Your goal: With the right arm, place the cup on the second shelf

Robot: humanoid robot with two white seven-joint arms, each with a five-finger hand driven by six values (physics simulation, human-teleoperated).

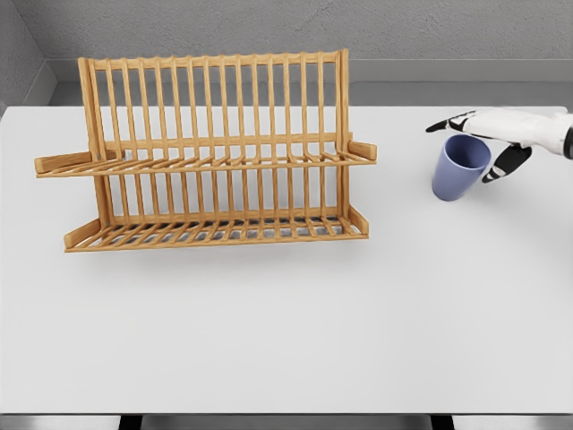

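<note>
White worktop (286,340) fills most of the head view, grey wall behind. Wooden two-tier dish rack (215,152) sits upper left to centre, both shelves bare. Blue cup (460,167) stands upright on the worktop at the right, well apart from the rack. Right robot hand (488,143) enters from the right edge, fingers spread over the cup's rim, thumb down beside its right wall; loosely open around it, firm contact can't be confirmed.
</note>
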